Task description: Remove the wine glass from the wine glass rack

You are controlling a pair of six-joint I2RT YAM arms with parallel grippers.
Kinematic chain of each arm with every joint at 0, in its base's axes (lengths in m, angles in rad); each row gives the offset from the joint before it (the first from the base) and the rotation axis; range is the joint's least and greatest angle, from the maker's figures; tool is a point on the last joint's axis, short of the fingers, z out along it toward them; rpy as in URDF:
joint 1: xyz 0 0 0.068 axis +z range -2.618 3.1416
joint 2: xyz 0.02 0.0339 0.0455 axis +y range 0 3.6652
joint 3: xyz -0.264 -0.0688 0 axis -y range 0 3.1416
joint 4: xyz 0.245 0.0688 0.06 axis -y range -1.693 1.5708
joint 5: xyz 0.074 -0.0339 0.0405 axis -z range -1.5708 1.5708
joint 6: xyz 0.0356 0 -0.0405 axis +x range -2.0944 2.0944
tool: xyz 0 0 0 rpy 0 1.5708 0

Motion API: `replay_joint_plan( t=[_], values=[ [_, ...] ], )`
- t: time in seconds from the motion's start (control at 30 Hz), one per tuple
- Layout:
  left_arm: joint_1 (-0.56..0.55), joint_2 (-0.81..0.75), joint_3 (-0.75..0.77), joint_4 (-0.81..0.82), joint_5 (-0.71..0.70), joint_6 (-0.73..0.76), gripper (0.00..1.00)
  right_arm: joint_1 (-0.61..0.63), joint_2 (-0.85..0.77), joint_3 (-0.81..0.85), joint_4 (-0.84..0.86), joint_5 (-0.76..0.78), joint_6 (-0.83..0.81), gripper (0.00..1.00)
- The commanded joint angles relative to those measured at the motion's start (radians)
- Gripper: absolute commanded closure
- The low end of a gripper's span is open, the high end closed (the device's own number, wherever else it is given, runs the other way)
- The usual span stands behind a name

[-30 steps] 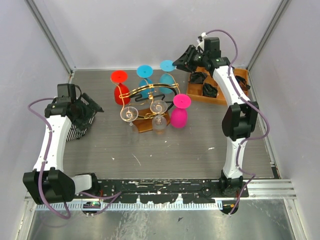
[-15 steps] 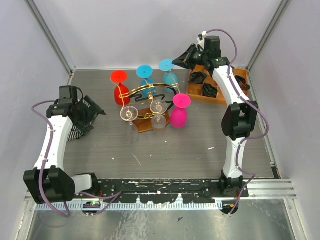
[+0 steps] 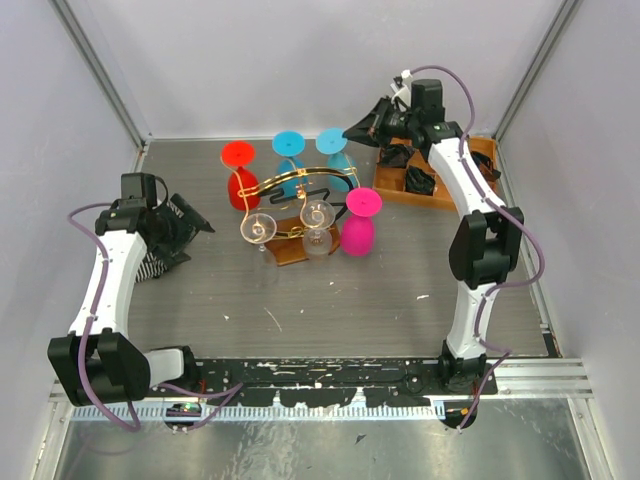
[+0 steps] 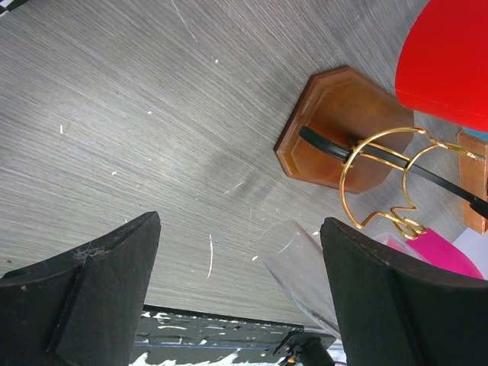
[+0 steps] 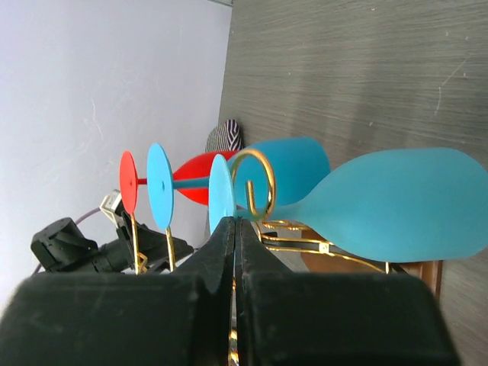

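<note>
The right gripper (image 5: 235, 223) has its fingers closed, apparently pinching the foot rim of the teal glass (image 5: 381, 206), which hangs bowl-down at the back right of the rack (image 3: 285, 251). The best move is probably to draw the foot level along the wires toward their open end, clear of the neighbouring blue glass (image 5: 301, 164). The left gripper (image 4: 238, 221) hangs wide open, well apart.

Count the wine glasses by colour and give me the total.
Red glass: 1
Blue glasses: 2
Pink glass: 1
Clear glasses: 2
Total: 6
</note>
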Motion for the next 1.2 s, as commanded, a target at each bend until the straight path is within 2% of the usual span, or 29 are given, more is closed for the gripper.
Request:
replay_joint_plan(
  t=[0.0,0.3,0.47,0.6,0.7,0.8,0.87,1.03,1.17],
  values=[
    [0.001,0.0,-0.014,0.006,0.033,0.015,0.07,-0.008,-0.16,-0.079,-0.012,-0.06,-0.065,0.99],
    [0.001,-0.008,-0.024,0.001,0.046,0.025,0.07,-0.115,-0.36,-0.22,-0.053,-0.063,-0.099,0.99],
    [0.001,-0.017,-0.038,0.006,0.051,0.028,0.07,-0.179,-0.431,-0.181,-0.29,0.085,-0.282,0.99],
    [0.001,-0.015,-0.051,0.015,0.089,0.016,0.07,-0.17,-0.459,-0.127,-0.528,0.41,-0.434,0.99],
    [0.001,-0.014,-0.048,0.009,0.097,0.024,0.07,-0.166,-0.497,-0.193,-0.628,0.746,-0.487,0.99],
    [0.001,-0.019,-0.048,0.004,0.099,0.034,0.07,-0.166,-0.526,-0.342,-0.629,1.037,-0.516,0.99],
    [0.001,-0.023,-0.053,0.008,0.114,0.033,0.07,-0.166,-0.511,-0.426,-0.625,1.169,-0.532,0.99],
    [0.001,-0.028,-0.057,0.005,0.132,0.038,0.07,-0.166,-0.474,-0.525,-0.627,1.453,-0.503,0.99],
    [0.001,-0.027,-0.05,0.003,0.146,0.04,0.07,-0.166,-0.361,-0.557,-0.653,1.7,-0.51,0.99]
  ],
)
